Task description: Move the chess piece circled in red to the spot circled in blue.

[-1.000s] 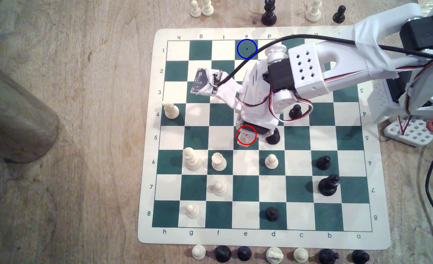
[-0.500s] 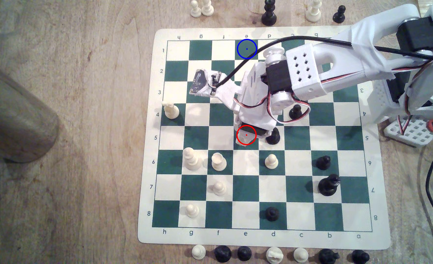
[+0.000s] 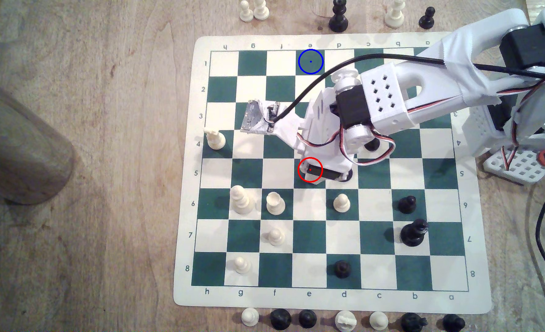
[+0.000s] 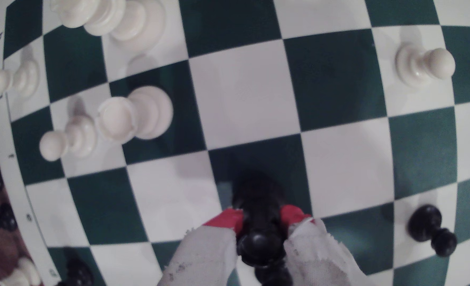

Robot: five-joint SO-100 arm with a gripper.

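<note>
Item: chess piece (image 4: 260, 220), black, glossy moulded plastic, wide round base, slim waist. Location: the red-ringed green square in the middle of the board (image 3: 482, 191); in the exterior view the arm's wrist covers it.

Item: gripper (image 4: 261, 220), white printed plastic, tips sheathed in red with frayed white tape behind. The jaws stand narrow, one red tip (image 4: 224, 218) on each side of the piece at its waist, seemingly touching it. Whether the base has left the square cannot be told.

Item: spot (image 3: 310, 61), dark green square with blue ring and dot, at the board's edge row marked 1, same file as the piece, well apart from it. Bare.

Item: board, thin flexible mat, cream and green, on a wood-grain counter (image 3: 89, 159).

Neighbours: black pawn (image 4: 432, 231) on the adjoining square; white pawn (image 3: 341, 202) one row further on.

Risks, as judged: the smooth tapered waist may slip between the tips if the grip is light; a low lift could knock the adjoining pawn; the arm's loose cable (image 3: 299, 95) crosses above the route to the spot.
</note>
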